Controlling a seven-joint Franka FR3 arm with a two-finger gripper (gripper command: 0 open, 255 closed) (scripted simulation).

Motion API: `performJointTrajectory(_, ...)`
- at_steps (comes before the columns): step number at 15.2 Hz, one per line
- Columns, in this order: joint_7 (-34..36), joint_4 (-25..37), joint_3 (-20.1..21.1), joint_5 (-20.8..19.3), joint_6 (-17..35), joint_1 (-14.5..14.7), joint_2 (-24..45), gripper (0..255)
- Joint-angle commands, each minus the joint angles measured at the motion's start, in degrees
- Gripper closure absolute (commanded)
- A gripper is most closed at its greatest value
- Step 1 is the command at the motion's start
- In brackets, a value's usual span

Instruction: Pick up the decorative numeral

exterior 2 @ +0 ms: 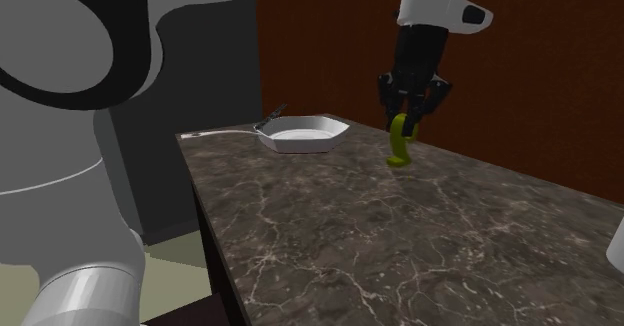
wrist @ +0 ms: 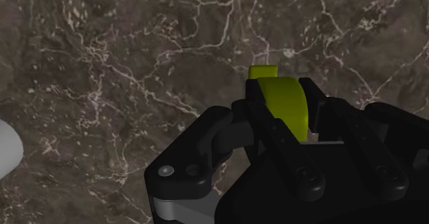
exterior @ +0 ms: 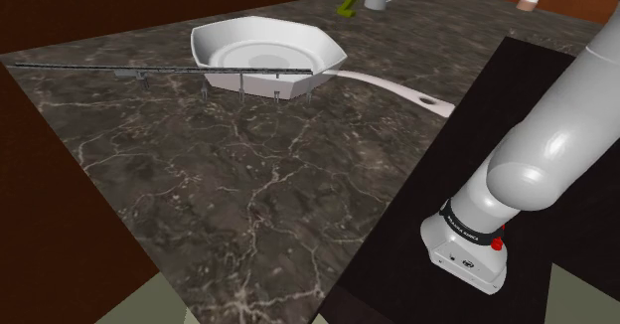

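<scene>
The black gripper [wrist: 289,114] clasps a yellow-green numeral [wrist: 283,100] between its two fingers [wrist: 260,119], which press on the curved band from nine and three o'clock. A shorter piece of the same green (a further stroke of the figure) shows just past the band, at twelve o'clock from the fingertips. Beneath lies a dark marbled countertop [wrist: 124,58] laced with pale veins. Well apart from the gripper, at about eight o'clock from the numeral, a pale rounded shape [wrist: 5,150] juts in; what it is cannot be told.
</scene>
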Motion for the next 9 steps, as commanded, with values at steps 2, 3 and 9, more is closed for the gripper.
performJointTrajectory(2,-0.09,4.63,-0.06,0.06,-3.03,-0.06,1.63,255)
performJointTrajectory(3,-0.1,6.17,-0.07,0.09,-4.02,-0.08,2.17,255)
performJointTrajectory(9,-0.15,13.25,-0.12,0.21,-8.44,-0.16,4.83,255)
